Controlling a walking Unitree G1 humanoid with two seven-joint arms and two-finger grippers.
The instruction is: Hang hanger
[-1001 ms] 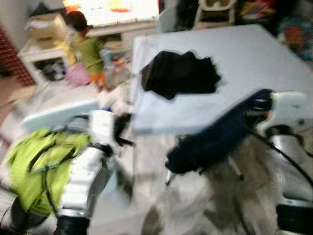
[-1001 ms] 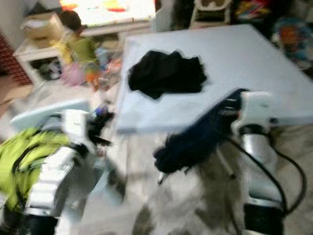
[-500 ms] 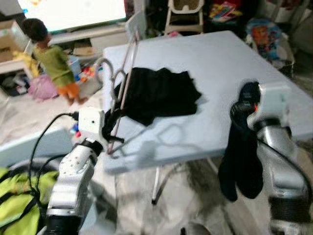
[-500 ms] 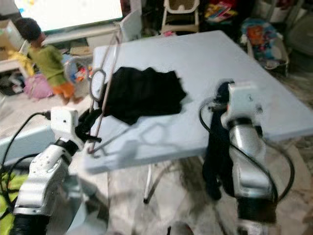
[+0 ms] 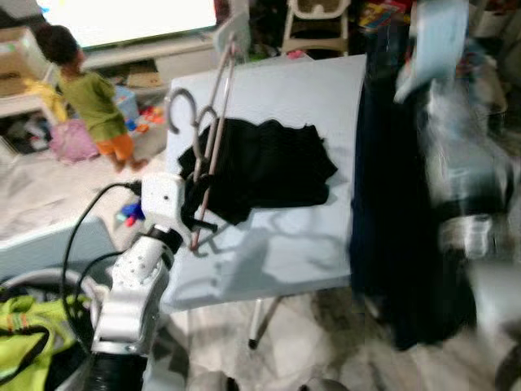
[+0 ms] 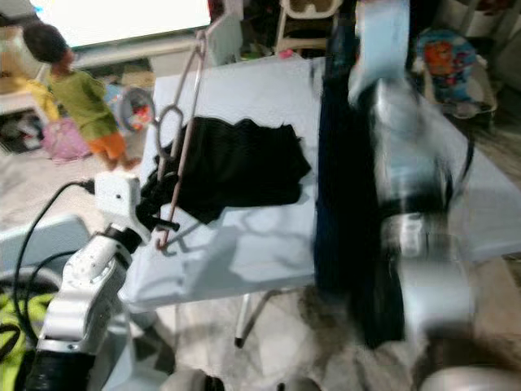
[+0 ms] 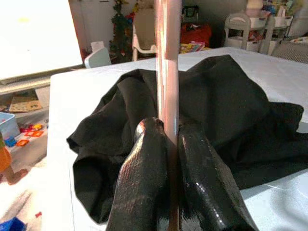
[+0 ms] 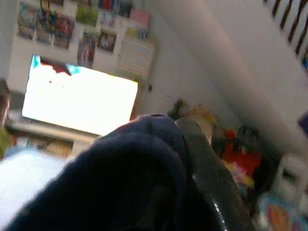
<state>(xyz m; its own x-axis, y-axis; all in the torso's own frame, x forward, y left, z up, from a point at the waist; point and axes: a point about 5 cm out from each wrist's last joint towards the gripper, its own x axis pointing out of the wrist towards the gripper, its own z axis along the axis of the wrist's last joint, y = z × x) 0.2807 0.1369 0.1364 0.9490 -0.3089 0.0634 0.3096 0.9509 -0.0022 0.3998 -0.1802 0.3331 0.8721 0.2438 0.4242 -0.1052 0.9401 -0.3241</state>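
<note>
A pink hanger [image 5: 213,130] is pinched by its lower bar between the fingers of the left gripper [image 7: 167,139], which are closed tight on it; the hanger is held upright and leaning slightly, over the near left part of a pale blue table [image 5: 309,236], with its metal hook [image 5: 181,106] sticking out to the left, partway up. Behind it on the table lies a crumpled black garment [image 5: 269,167], which is not touched by the hanger as far as can be told. A long dark navy garment [image 5: 399,204] is carried high by the right gripper [image 8: 185,144], whose fingers are clamped on the fabric; it hangs down in front of the table's right side, and the arm is blurred. A person in a green top [image 5: 85,90] stands well apart, near a bright screen [image 5: 122,16]. The step in hand is judged to be the bringing together of garment and hanger before any hanging is done. For this to be done well, the hanger should be kept steady with its shoulders free, and the navy cloth should be lowered over one shoulder at a time, so that it is not snagged on the hook. The black garment is best kept clear of the bar. No rail for hanging can be made out.
</note>
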